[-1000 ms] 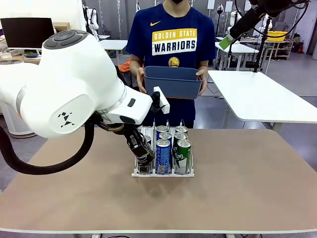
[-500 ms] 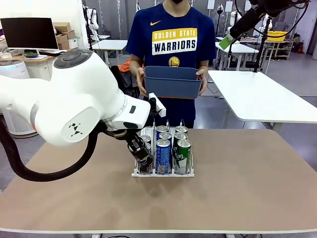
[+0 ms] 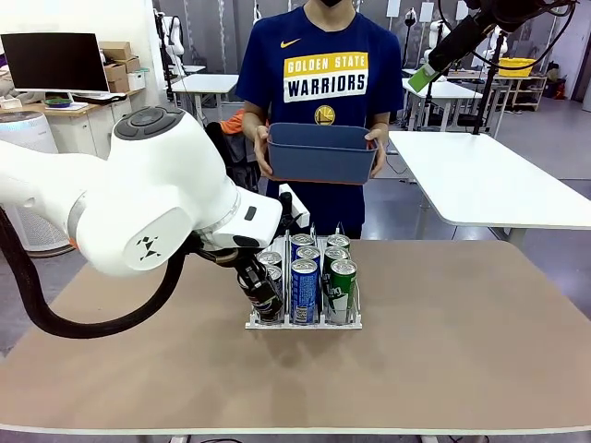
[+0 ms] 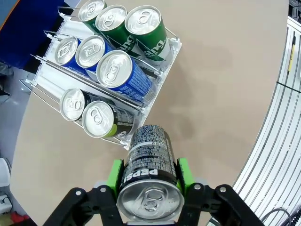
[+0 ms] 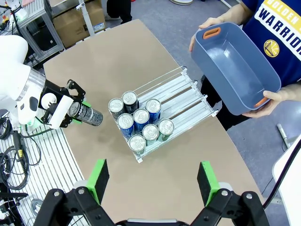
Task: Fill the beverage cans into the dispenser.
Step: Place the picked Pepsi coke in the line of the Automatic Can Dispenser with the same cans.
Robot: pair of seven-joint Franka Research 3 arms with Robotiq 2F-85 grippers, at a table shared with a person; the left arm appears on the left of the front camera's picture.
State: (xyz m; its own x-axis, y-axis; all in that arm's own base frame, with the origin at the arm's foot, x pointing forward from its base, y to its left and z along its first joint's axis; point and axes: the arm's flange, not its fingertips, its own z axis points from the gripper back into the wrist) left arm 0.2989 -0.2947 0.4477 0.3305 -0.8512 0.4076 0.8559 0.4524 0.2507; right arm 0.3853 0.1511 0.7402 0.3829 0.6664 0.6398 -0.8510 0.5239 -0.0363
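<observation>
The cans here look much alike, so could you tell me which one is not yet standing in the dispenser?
The black Pepsi can, tilted in the left gripper; the rest stand in the dispenser.

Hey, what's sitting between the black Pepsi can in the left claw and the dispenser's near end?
Nothing. In the left wrist view, bare tabletop separates the Pepsi can, gripped by the left claw, from the dispenser.

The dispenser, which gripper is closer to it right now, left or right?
Left. The left gripper, shut on a black Pepsi can, hangs just off the dispenser at its front end. The right gripper is open, high above and well back.
</observation>
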